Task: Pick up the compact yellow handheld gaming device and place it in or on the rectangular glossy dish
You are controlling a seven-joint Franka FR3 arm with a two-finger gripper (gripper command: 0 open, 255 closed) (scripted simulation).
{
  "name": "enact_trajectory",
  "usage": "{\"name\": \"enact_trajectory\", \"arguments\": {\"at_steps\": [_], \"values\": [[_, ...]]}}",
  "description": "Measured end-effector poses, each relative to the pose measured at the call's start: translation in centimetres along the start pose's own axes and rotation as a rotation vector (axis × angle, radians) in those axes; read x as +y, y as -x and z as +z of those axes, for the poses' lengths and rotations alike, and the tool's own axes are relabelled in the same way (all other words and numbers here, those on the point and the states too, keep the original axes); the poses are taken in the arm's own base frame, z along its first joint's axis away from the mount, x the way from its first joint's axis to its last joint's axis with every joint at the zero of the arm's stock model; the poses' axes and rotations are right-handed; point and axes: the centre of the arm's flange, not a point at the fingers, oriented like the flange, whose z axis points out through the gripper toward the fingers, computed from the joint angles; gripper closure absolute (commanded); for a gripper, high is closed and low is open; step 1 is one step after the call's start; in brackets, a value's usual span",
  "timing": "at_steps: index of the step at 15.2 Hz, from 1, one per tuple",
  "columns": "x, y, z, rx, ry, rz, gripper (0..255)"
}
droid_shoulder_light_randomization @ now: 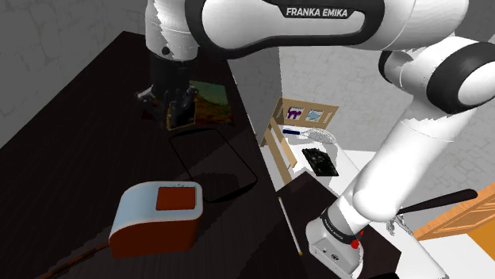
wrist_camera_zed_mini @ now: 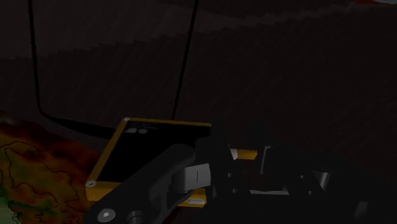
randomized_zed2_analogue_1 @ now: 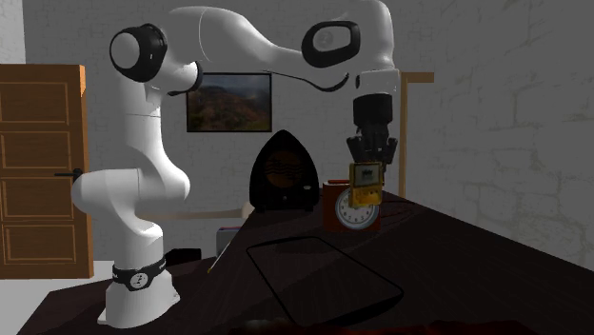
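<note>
Black two-finger gripper [randomized_zed2_analogue_1: 366, 167] pinches compact yellow handheld with dark screen [randomized_zed2_analogue_1: 365, 188], hanging upright, clear of dark matte table [droid_shoulder_light_randomization: 71, 131]. Glossy black rectangular dish [droid_shoulder_light_randomization: 212, 158], thin rim, rounded corners, lies open below, near table's right edge. Landscape-printed mat [droid_shoulder_light_randomization: 216, 107] at far side. Rounded red-and-white box [droid_shoulder_light_randomization: 156, 215] near side, apart.

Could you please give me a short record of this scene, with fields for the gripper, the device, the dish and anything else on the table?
gripper: gripper shut on the device
device: device, yellow with a dark screen, held clear of the table
dish: dish, dark-rimmed rectangle, flat on the table, nothing in it
task state: device not yet in the dish
other: picture lying at the dish's far end; red box at its near end, in the shoulder view
</note>
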Motion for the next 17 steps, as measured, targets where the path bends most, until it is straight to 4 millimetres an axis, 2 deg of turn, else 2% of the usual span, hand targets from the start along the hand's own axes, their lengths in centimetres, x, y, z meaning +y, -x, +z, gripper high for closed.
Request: {"name": "enact_trajectory", "arguments": {"at_steps": [5,7,8,17], "values": [[5.6,3.4,-0.2,-0.001,0.002,0.001,255],[7.8,5.3,-0.2,0.000,0.002,0.002,255],[8.5,5.8,-0.5,0.000,0.001,0.001,255],[9.2,6.4,3.6,-0.001,-0.001,0.001,255]]}}
